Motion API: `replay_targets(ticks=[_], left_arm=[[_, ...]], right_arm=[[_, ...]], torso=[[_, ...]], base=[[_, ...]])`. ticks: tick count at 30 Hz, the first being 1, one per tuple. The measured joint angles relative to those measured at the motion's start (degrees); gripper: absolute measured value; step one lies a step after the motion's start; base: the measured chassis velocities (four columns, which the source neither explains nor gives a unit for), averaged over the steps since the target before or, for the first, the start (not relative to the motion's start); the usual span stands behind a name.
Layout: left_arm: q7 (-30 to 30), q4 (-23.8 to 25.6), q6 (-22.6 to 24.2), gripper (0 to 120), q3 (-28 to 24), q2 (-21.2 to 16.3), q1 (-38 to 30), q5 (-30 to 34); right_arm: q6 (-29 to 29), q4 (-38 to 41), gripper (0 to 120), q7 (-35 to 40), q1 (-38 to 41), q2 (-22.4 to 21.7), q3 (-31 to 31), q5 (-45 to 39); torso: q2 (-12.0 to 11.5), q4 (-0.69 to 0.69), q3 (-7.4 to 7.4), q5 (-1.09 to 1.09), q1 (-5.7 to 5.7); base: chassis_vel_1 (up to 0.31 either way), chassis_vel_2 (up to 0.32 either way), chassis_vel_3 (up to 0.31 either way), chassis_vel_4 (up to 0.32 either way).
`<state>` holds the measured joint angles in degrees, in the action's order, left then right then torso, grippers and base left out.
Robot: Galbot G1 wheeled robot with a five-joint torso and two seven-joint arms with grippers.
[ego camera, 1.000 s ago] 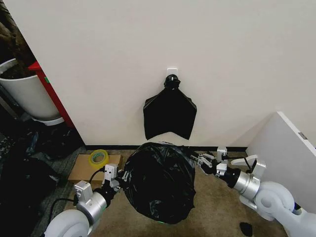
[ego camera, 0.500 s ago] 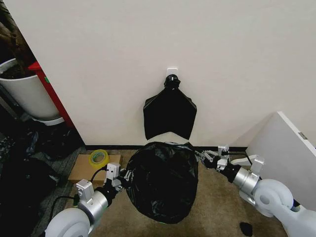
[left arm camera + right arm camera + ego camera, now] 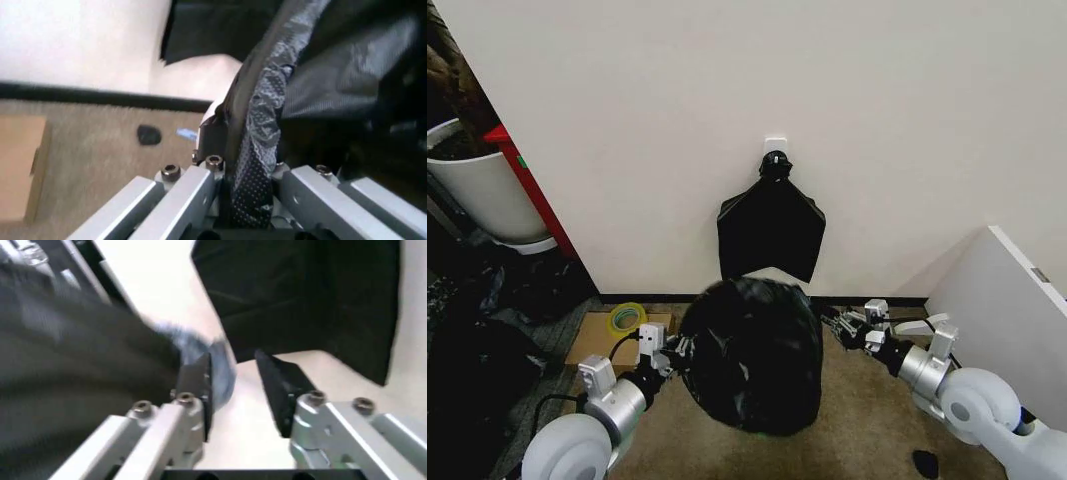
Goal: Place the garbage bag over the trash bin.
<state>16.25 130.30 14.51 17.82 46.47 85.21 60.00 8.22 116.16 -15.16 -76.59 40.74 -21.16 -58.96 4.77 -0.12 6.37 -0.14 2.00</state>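
**Bag draped over bin; grip uneven between the two sides**

Left gripper stands at the bag's nine o'clock edge. In the left wrist view its fingers are clamped on a gathered fold of the garbage bag, the film pinched flat between the pads. Risk: the film is thin and stretched taut at that fold; any pull away from the bin could tear it or drag it out of the pinch.

The garbage bag sits at the centre of the floor, billowed into a rounded dome, glossy black and heavily crinkled. It hides the trash bin; only a faint green trace shows at its six o'clock edge, so how far the rim is covered cannot be confirmed. Risk: trapped air may keep the film ballooned and let it ride back up.

Right gripper stands at the bag's three o'clock edge. In the right wrist view its fingers stand apart, with the film against one finger only. Risk: that side is unheld and may slip.
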Motion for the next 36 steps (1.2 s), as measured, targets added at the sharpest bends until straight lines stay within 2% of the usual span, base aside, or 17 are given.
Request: replay_targets(ticks=[1, 2, 3, 6, 8, 9, 11, 13, 14, 17, 20, 21, 23, 24, 26, 29, 36], left_arm=[[1.6, -0.1, 0.8, 0, 0.0, 0.3, -0.4, 1.1], [3.8, -0.5, 1.8, 0, -0.2, 0.8, -1.3, 2.5], [3.8, -0.5, 1.8, 0, -0.2, 0.8, -1.3, 2.5], [9.1, -1.6, 3.3, 0, -2.0, 2.8, -3.4, 3.6], [10.0, -1.8, 3.5, 0, -2.3, 3.2, -3.8, 3.5], [12.1, -2.5, 3.6, 0, -3.2, 4.5, -4.4, 1.9], [12.8, -2.6, 3.6, 0, -3.5, 5.0, -4.5, 1.0], [14.0, -2.8, 3.5, 0, -4.4, 6.2, -4.4, -1.7], [14.0, -2.8, 3.5, 0, -4.4, 6.2, -4.4, -1.7], [15.2, -4.4, 3.4, 0, -6.6, 6.7, -6.5, -3.9], [15.6, -5.0, 3.4, 0, -7.6, 6.7, -7.4, -4.1], [16.2, -6.0, 3.4, 0, -9.6, 6.7, -9.1, -4.3], [16.5, -6.6, 3.4, 0, -10.8, 6.7, -10.2, -4.6], [17.2, -7.9, 3.4, 0, -13.7, 6.7, -12.2, -5.3], [17.3, -8.4, 3.4, 0, -14.9, 6.7, -13.0, -5.6], [17.4, -10.3, 3.4, 0, -19.0, 7.2, -16.0, -8.0], [18.0, -12.2, 3.7, 0, -22.2, 8.0, -18.5, -11.4]], right_arm=[[1.7, 0.9, 31, 2.2, -0.1, 0.2, -0.7, 0.1], [5.9, 3.1, 38, 7.9, 0.0, 0.7, -1.5, 0.2], [5.9, 3.1, 38, 7.9, 0.0, 0.7, -1.5, 0.2], [14.8, 9.4, 53, 22.5, 0.3, 2.2, -1.9, 0.5], [15.6, 10.4, 55, 24.1, 0.3, 2.4, -1.8, 0.7], [17.7, 14.3, 52, 28.1, -0.6, 2.9, -1.2, 2.6], [18.3, 15.9, 49, 28.8, -0.9, 3.0, -0.8, 3.5], [20.2, 20.2, 39, 30.3, -1.5, 3.0, 0.8, 6.2], [20.2, 20.2, 39, 30.3, -1.5, 3.0, 0.8, 6.2], [23.4, 24.9, 22, 30.8, -1.9, 3.0, 3.6, 9.9], [24.2, 25.5, 19, 30.6, -1.8, 3.0, 4.4, 10.3], [25.2, 25.8, 11, 30.3, -1.5, 3.0, 6.3, 11.3], [25.4, 25.5, 7, 30.1, -1.0, 3.1, 8.0, 13.0], [25.8, 24.0, 0, 29.3, 0.5, 3.7, 11.6, 16.8], [25.9, 23.1, 0, 29.2, 1.4, 4.1, 13.1, 18.0], [27.6, 19.0, 0, 28.4, 5.2, 7.4, 20.0, 22.9], [32.5, 12.5, 0, 32.3, 12.6, 13.0, 28.5, 25.0]], torso=[[0.0, -0.01, 0.00, 0.00, 0.00], [0.0, -0.01, 0.00, 0.01, 0.00], [0.0, -0.01, 0.00, 0.01, 0.00], [0.0, 0.00, 0.00, -0.01, 0.00], [0.0, -0.01, 0.00, -0.01, 0.00], [0.0, -0.01, 0.00, 0.00, 0.00], [0.0, -0.02, 0.00, 0.00, 0.00], [0.0, 0.00, 0.00, -0.02, 0.00], [0.0, 0.00, 0.00, -0.02, 0.00], [0.0, -0.01, 0.00, 0.00, 0.00], [0.0, -0.01, 0.00, 0.00, 0.00], [0.0, -0.01, 0.00, -0.01, 0.00], [0.0, -0.01, 0.00, -0.01, 0.00], [0.0, -0.02, 0.00, 0.01, 0.00], [0.0, 0.00, 0.00, 0.00, 0.00], [0.0, -0.01, 0.00, 0.00, 0.00], [0.0, 0.00, 0.01, 0.00, 0.00]], base=[[0.000, 0.000, 0.000, 0.000], [0.000, 0.000, 0.000, 0.000], [0.000, 0.000, 0.000, 0.000], [0.000, 0.000, 0.000, 0.000], [0.000, 0.000, 0.000, 0.000], [0.000, 0.000, 0.000, 0.000], [0.000, 0.000, 0.000, 0.000], [0.000, 0.000, 0.000, 0.000], [0.000, 0.000, 0.000, 0.000], [0.000, 0.000, 0.000, 0.000], [0.000, 0.000, 0.000, 0.000], [0.000, 0.000, 0.000, 0.000], [0.000, 0.000, 0.000, 0.000], [0.000, 0.000, 0.000, 0.000], [0.000, 0.000, 0.000, 0.000], [0.000, 0.000, 0.000, 0.000], [0.000, 0.000, 0.000, 0.000]])
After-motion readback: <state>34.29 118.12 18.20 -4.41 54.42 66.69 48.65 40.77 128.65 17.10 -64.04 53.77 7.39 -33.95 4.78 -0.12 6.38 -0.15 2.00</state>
